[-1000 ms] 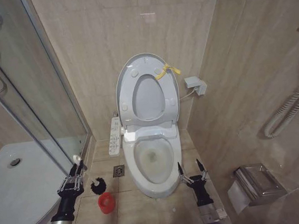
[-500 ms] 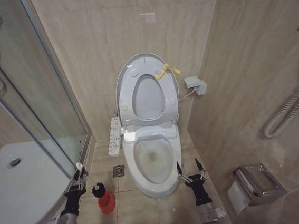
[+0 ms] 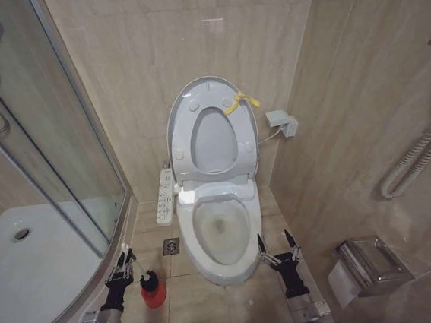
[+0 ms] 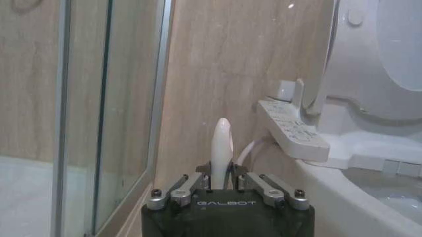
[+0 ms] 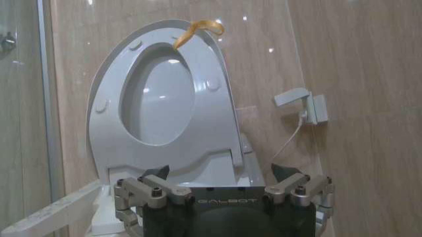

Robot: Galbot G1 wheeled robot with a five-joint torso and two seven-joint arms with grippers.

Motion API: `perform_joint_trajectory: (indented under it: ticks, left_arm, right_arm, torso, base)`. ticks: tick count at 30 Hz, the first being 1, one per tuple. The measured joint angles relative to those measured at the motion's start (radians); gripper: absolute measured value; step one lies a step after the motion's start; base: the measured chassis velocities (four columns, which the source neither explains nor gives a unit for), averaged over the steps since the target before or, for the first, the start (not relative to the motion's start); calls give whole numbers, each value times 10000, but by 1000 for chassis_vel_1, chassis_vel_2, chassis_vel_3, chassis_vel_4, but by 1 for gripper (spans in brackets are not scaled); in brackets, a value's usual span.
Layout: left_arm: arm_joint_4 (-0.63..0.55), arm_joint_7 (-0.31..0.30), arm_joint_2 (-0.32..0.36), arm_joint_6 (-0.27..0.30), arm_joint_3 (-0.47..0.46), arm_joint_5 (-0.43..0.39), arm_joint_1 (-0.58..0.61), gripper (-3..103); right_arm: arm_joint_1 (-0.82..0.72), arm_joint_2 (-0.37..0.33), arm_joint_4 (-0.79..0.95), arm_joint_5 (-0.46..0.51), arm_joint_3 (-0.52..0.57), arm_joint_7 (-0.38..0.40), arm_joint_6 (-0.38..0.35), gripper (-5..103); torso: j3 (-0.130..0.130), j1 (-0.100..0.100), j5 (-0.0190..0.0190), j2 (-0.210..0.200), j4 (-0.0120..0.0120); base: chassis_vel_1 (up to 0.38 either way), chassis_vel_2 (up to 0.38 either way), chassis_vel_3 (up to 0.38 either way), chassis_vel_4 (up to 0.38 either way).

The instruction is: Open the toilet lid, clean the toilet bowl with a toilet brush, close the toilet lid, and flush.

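Since a moment ago the left pincer (image 3: 123, 263) has pulled lower and nearer the robot, clamped on the toilet brush (image 3: 146, 278), whose black head now sits in the red cup holder (image 3: 154, 295) on the floor. Right of it, the toilet lid (image 3: 207, 93) stands upright above the toilet bowl (image 3: 221, 229). The right pincer (image 3: 275, 246) hovers with its fingers spread, beside the bowl's front.

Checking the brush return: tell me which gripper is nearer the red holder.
Left. The left gripper holds the toilet brush handle just beside the red holder, on the bowl's left. The right gripper hangs open beside the toilet bowl, on its right.
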Motion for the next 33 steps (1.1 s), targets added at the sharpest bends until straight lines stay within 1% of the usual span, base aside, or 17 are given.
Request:
perform_joint_trajectory:
  ticks: [5,18,28,33]
  left_arm:
    - [74,-6,18,14,-25,21,0,20]
    - [932,18,-68,-54,79,154,-267,20]
    - [1208,18,-189,-77,222,402,-455,20]
    - [1350,97,-165,-195,204,407,-585,20]
  right_arm:
    - [23,34,-53,2,-9,-6,6,100]
    - [6,45,-108,-7,27,-25,36,100]
    - [-34,-77,-110,74,101,-25,65,100]
    - [-8,-53,-148,82,99,-25,69,100]
  torso:
    - [0,0,0,0,-1]
    - [0,0,1,0,-1]
    - [0,0,1,0,-1]
    - [0,0,0,0,-1]
  base:
    - [0,0,0,0]
    - [0,0,0,0]
    - [0,0,0,0]
    - [0,0,0,0]
